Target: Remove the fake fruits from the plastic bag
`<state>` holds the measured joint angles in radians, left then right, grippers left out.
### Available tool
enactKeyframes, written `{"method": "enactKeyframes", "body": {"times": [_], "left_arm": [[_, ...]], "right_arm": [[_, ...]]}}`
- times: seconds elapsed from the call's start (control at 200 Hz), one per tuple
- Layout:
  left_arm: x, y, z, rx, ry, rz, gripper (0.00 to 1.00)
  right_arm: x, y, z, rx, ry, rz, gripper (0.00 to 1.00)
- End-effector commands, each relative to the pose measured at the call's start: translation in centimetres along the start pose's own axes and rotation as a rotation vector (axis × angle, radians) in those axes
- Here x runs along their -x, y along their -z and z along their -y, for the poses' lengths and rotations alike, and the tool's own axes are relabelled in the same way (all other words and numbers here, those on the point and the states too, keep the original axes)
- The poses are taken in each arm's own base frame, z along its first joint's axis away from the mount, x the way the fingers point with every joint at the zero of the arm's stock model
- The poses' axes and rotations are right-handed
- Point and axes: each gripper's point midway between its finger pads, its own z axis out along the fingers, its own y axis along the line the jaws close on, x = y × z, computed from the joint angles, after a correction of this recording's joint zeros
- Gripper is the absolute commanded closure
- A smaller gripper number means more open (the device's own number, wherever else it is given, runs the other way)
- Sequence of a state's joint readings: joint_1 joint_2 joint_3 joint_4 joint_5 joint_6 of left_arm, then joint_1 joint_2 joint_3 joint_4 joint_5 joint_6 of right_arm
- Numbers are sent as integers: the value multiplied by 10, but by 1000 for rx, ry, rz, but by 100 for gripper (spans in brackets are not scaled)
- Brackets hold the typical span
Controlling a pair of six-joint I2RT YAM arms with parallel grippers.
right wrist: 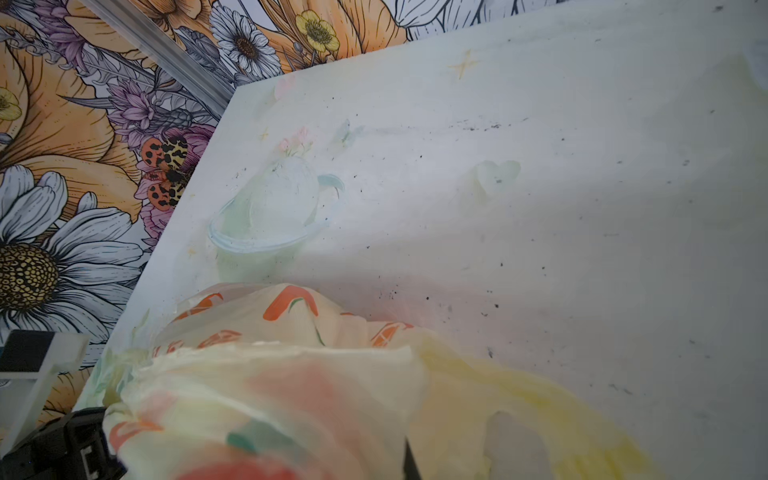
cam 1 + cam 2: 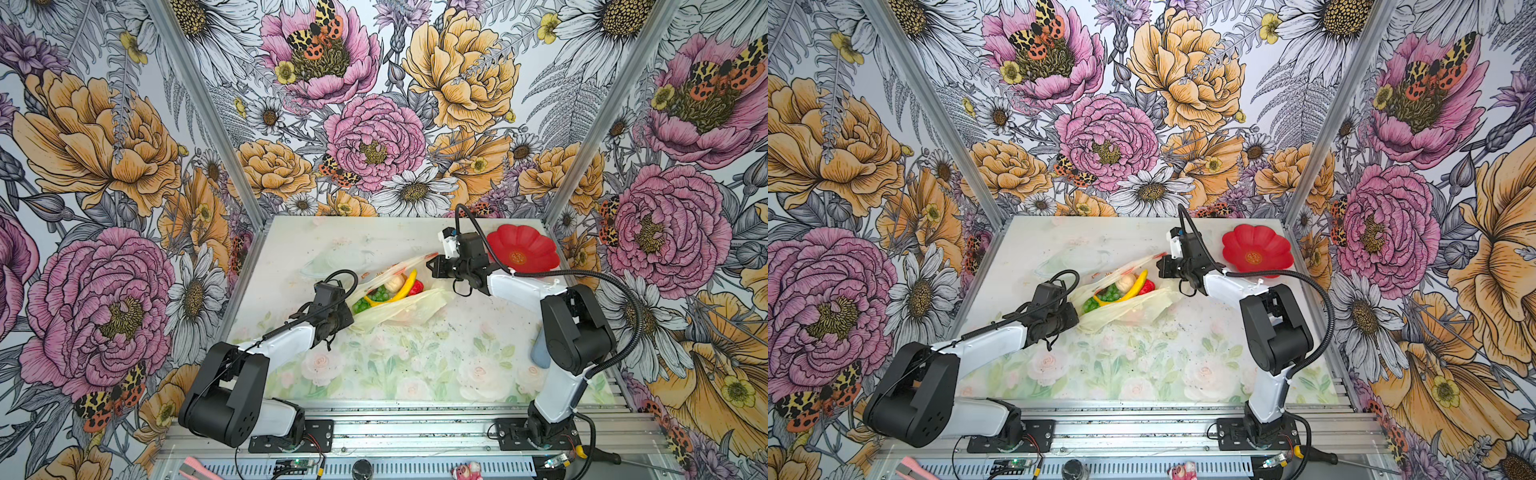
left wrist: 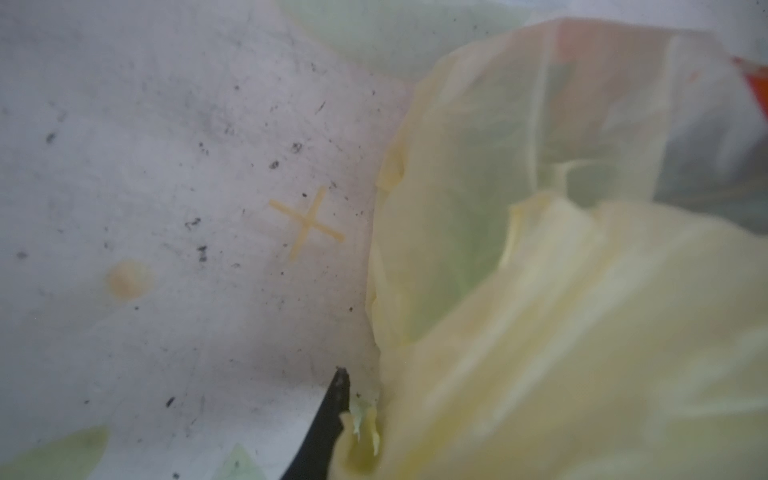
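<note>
My table (image 2: 395,365) is pale, with painted roses and little dark specks. The yellow plastic bag (image 2: 399,311) lies in the middle. The red flower plate (image 2: 523,249) sits in the far right corner. A blue-grey pad (image 2: 540,353) lies near the right edge.

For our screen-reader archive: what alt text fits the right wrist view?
A crumpled pale-yellow plastic bag with orange motifs fills the blurred foreground, over a pale, speckled table. A floral wall rises beyond the table's edge.
</note>
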<state>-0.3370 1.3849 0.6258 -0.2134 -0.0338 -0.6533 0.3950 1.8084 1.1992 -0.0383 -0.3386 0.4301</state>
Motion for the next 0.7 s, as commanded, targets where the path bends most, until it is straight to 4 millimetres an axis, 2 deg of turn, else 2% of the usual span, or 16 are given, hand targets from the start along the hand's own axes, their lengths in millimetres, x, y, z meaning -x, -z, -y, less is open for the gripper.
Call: {"method": "enactKeyframes", "body": {"times": [0.0,0.03,0.095,0.195,0.365,0.555,0.621,0.696], "left_arm": [[15,6,26,-48,-51,21,69],[17,6,30,-56,-56,23,69],[16,5,38,-74,-67,19,72],[9,1,49,-89,-96,8,74],[-2,-3,60,-99,-116,-7,78],[-9,-6,61,-95,-112,-19,79],[-10,-7,55,-70,-99,-21,79],[-9,-8,49,-54,-74,-19,79]], "right_arm": [[-1,15,7,-141,70,-18,60],[0,22,8,-171,74,-14,51],[2,37,13,-252,88,-6,37],[1,58,18,-380,118,-7,24],[-22,71,16,-511,67,-39,19],[-64,48,9,-520,24,-126,18],[-76,44,8,-517,26,-153,20],[-88,50,10,-523,24,-166,27]]}}
